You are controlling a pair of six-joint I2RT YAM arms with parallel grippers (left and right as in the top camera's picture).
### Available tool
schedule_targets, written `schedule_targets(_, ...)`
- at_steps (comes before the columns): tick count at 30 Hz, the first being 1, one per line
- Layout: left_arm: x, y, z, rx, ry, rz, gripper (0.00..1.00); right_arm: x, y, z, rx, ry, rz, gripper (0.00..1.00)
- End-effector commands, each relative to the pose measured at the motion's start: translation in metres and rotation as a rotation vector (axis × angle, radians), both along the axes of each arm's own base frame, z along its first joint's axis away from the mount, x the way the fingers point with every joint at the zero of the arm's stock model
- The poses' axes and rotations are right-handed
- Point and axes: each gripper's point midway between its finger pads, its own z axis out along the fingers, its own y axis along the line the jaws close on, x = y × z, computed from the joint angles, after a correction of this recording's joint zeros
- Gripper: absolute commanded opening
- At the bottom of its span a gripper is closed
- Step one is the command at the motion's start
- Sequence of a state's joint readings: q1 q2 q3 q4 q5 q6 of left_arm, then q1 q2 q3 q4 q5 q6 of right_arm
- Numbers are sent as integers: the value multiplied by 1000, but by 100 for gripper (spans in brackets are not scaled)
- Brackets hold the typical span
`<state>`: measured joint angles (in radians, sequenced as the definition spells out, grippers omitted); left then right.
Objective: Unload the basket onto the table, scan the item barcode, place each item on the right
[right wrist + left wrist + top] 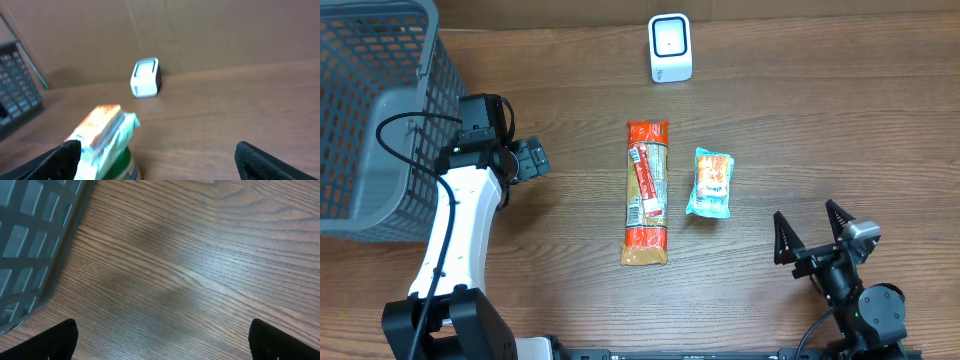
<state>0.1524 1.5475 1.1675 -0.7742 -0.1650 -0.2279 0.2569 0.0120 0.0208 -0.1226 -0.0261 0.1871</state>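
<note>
At centre frame lay one long orange packet (pixel 646 192) and, just right of it, one small teal packet (pixel 710 183), both untouched below the single white barcode scanner (pixel 670 48) at top centre. Pickup apparently had not begun; a packet needed grasping first. The left gripper (pixel 533 160), by the one grey basket (pixel 360 120) at upper left, and the right gripper (pixel 804 210), at lower right, gaped wide and empty.

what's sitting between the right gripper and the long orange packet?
The small teal snack pack. In the overhead view it lies between the right gripper and the long orange packet, apart from both.
</note>
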Motion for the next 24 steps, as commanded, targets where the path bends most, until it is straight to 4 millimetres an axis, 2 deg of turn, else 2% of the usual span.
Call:
schedule_targets(1, 4, -1, 11, 6, -28, -25, 100, -7, 0, 31, 17, -38, 9, 100)
schedule_targets(9, 4, -1, 11, 6, -28, -25, 100, -33, -11, 113, 18, -45, -14, 100)
schedule_targets(13, 4, -1, 11, 6, -28, -25, 100, -40, -13, 156, -1, 27, -13, 100)
schedule_targets(16, 4, -1, 11, 6, -28, -25, 100, -36, -10, 172, -22, 111, -4, 100)
schedule_targets(19, 4, -1, 11, 6, -28, -25, 100, -28, -3, 179, -48, 231, 24, 100)
schedule_targets(21, 4, -1, 11, 6, -28, -25, 100, -22, 4, 179, -65, 321, 52, 100)
schedule_targets(24, 4, -1, 11, 6, -28, -25, 100, -10, 24, 173, -66, 454, 149, 100)
